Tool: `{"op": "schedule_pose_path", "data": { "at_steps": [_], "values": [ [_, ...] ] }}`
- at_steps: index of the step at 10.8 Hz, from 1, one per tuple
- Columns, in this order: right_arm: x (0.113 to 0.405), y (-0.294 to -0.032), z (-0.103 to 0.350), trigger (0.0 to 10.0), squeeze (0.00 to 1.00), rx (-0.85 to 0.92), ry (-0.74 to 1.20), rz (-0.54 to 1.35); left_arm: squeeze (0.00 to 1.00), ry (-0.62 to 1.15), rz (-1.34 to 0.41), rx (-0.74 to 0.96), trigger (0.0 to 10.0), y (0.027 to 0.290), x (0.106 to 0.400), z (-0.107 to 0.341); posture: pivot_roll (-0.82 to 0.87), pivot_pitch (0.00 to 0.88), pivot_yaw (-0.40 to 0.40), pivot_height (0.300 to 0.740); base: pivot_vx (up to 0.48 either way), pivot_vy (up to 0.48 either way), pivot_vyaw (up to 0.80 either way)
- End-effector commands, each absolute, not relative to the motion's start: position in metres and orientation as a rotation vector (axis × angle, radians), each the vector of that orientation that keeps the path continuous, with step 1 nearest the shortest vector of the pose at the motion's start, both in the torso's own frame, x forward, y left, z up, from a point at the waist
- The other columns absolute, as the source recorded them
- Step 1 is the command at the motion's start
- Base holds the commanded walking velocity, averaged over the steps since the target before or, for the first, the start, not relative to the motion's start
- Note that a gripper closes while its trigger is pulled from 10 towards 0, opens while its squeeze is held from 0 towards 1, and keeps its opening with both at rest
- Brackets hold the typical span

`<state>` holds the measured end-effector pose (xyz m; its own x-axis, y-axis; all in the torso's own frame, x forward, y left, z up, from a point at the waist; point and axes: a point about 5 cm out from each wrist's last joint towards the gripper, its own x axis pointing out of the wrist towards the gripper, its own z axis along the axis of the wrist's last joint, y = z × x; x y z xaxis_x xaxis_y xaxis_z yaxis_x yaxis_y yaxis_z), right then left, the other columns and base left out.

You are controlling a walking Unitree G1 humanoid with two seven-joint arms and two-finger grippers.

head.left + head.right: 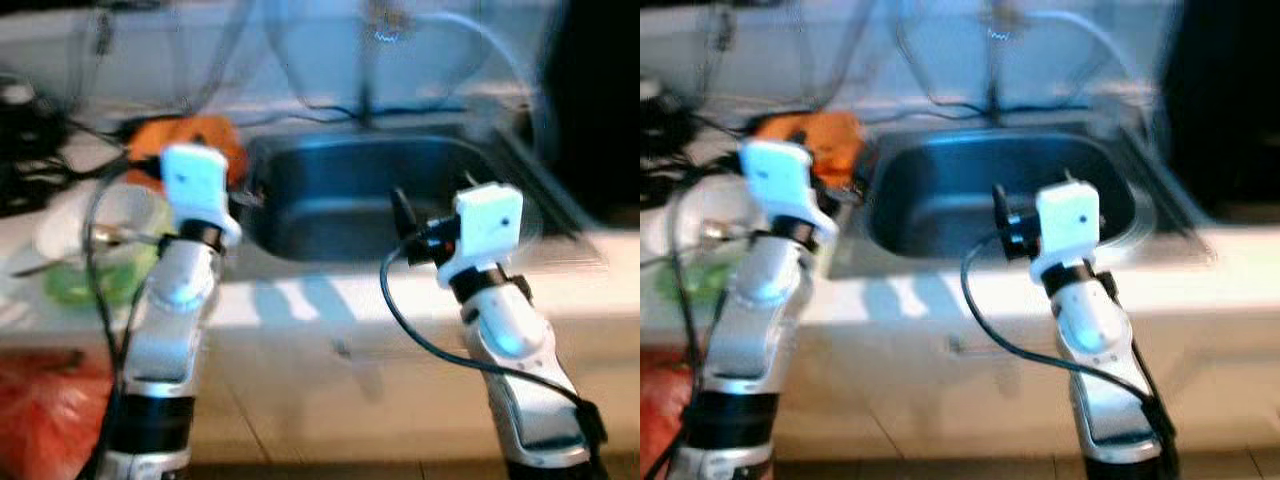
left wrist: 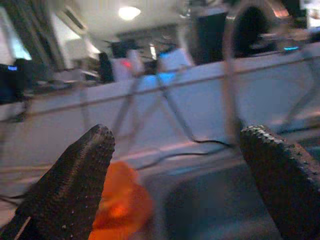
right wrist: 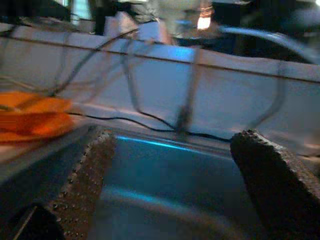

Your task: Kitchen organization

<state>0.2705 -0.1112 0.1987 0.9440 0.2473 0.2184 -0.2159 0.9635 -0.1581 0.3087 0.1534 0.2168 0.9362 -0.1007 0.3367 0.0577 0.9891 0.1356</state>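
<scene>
A green bowl (image 1: 95,270) and an orange item (image 1: 195,140) are seen on the counter, L of the sink (image 1: 350,200). L gripper (image 2: 175,185) is spread wide, empty; R gripper (image 3: 175,185) likewise, aimed at the basin. Nothing's been gripped yet, so organizing is judged barely begun.

The dark sink (image 1: 350,200) lies open ahead, its basin bare as far as the blur lets me see; both grippers hover at its near rim, jaws spread. A faucet (image 1: 992,60) and loose cables (image 3: 150,117) run along the back wall. To the left the table (image 1: 300,300) is crowded: an orange object (image 1: 195,140) at the sink's corner, a white bowl (image 1: 105,235) beside the left arm.
</scene>
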Motion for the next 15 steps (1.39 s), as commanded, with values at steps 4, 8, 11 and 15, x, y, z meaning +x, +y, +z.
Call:
{"op": "schedule_pose_path", "data": {
  "at_steps": [4, 8, 11, 15],
  "values": [
    [0.268, -0.111, 0.198, 10.0, 0.00, -0.132, -0.238, 0.249, 0.00, -0.330, -0.087, 0.123, 10.0, 0.152, 0.308, 0.214, -0.05, 0.000, 0.064, 0.740, 0.000, 0.000, 0.00],
    [0.267, -0.109, 0.198, 10.0, 0.00, -0.130, -0.241, 0.257, 0.00, -0.309, -0.029, 0.168, 10.0, 0.159, 0.309, 0.210, -0.05, 0.000, 0.063, 0.740, 0.000, 0.000, 0.00],
    [0.267, -0.109, 0.198, 10.0, 0.00, -0.146, -0.242, 0.254, 0.00, -0.288, -0.046, 0.161, 10.0, 0.158, 0.310, 0.206, -0.05, 0.000, 0.065, 0.740, 0.000, 0.000, 0.27],
    [0.268, -0.112, 0.196, 10.0, 0.00, -0.158, -0.233, 0.233, 0.00, -0.276, -0.048, 0.162, 10.0, 0.156, 0.310, 0.204, -0.05, 0.000, 0.065, 0.740, 0.000, 0.000, 0.51]
  ]
}}
